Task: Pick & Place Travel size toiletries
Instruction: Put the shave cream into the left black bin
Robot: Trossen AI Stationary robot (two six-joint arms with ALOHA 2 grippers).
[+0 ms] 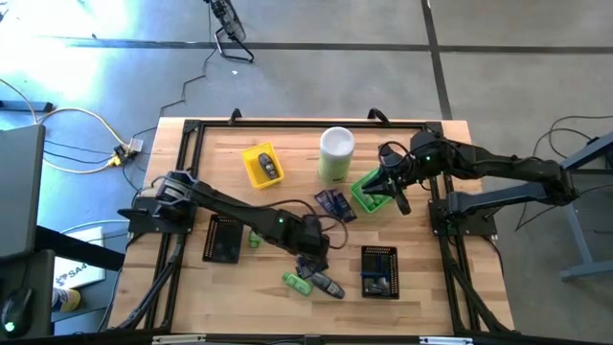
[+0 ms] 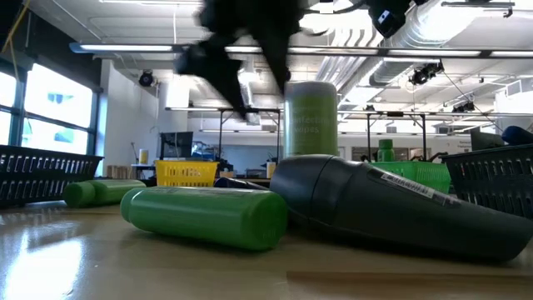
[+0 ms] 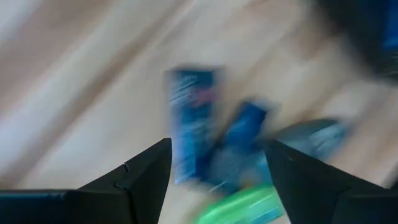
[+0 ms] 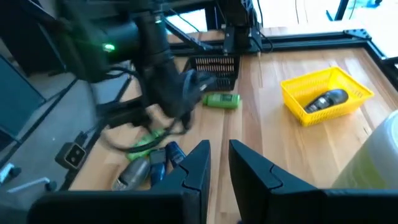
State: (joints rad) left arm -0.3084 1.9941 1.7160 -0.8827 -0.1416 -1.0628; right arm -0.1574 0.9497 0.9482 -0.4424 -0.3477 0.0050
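Note:
Near the table's front middle lies a small heap of toiletries: a green bottle [image 1: 295, 281], a dark grey oval piece [image 1: 329, 286] and navy packets [image 3: 193, 124]. My left gripper [image 1: 312, 251] hovers just above them, pointing steeply down, open, with the packets showing between its fingers and untouched. More navy packets [image 1: 335, 204] lie mid-table, and a small green bottle [image 1: 254, 240] sits beside the left black tray. My right gripper [image 1: 395, 192] waits high over the green tray [image 1: 369, 192], its fingers [image 4: 199, 163] almost together with nothing between them.
A yellow tray [image 1: 261, 165] holding a dark grey piece stands a short way left of the tall pale-green canister [image 1: 336, 153]. Black mesh trays sit at the left [image 1: 223, 238] and front right [image 1: 379, 271]. A black frame borders the wooden table.

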